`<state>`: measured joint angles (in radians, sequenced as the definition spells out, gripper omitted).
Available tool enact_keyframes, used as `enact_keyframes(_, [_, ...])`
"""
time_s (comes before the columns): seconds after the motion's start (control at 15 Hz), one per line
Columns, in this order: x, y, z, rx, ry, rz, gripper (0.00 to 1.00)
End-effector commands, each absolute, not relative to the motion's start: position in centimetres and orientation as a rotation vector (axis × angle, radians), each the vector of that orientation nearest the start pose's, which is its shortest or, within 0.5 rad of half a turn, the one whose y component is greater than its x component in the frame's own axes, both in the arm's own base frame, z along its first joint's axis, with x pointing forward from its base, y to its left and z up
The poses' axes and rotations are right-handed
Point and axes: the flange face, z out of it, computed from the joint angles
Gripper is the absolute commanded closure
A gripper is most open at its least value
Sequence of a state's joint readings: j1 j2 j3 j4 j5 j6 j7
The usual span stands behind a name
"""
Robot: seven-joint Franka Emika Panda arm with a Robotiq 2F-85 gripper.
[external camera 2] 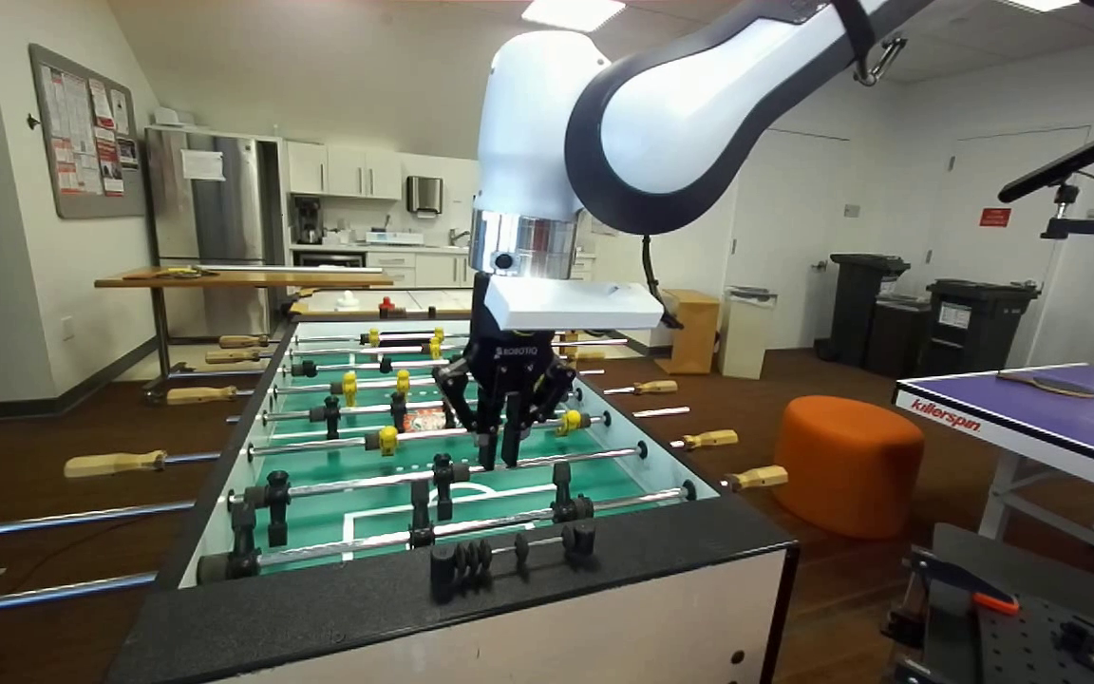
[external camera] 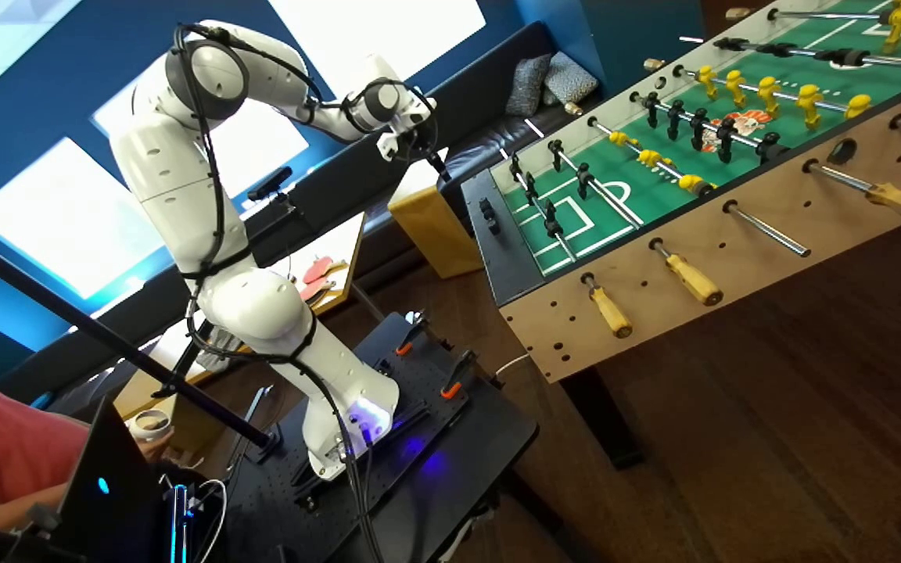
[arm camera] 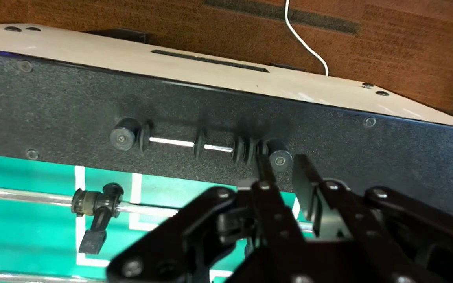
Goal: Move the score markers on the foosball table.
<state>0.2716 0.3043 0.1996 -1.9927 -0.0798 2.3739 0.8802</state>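
The foosball table (external camera: 576, 320) has light-wood sides, a green playfield and a black end ledge (external camera 2: 319, 622). The score markers (external camera 2: 480, 559) are black discs on a thin metal rod between two black posts on that ledge. In the wrist view, one marker (arm camera: 144, 136) sits by the left post (arm camera: 122, 137), one marker (arm camera: 199, 144) is mid-rod, and several crowd the right post (arm camera: 280, 159). My gripper (arm camera: 283, 160) points down with its fingers slightly apart and empty. Its tips (external camera 2: 499, 464) look higher than the markers. In the wrist view the left finger partly covers the rightmost marker.
Metal rods with black figures (arm camera: 100, 218) cross the playfield beside the ledge. Tan handles (external camera: 611, 313) stick out from the sides. The robot's black base table (external camera: 450, 438) stands near the table's end. An orange stool (external camera 2: 846, 465) and a purple ping-pong table (external camera 2: 1079, 408) stand to one side.
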Motion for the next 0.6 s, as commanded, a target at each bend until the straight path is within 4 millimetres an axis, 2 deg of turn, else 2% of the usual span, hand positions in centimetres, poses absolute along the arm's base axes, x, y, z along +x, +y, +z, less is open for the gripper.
enact_keyframes(0.0, [55.8,27.2,32.1,-3.03,0.551,-0.074,1.0])
enact_keyframes(0.07, [55.0,27.1,32.0,-3.035,0.555,-0.1,0.9])
enact_keyframes(0.13, [55.1,27.0,31.9,-3.034,0.558,-0.099,0.99])
enact_keyframes(0.33, [55.3,27.0,31.8,-3.033,0.562,-0.096,0.99])
enact_keyframes(0.53, [56.4,26.4,30.4,-3.008,0.567,-0.09,1.0])
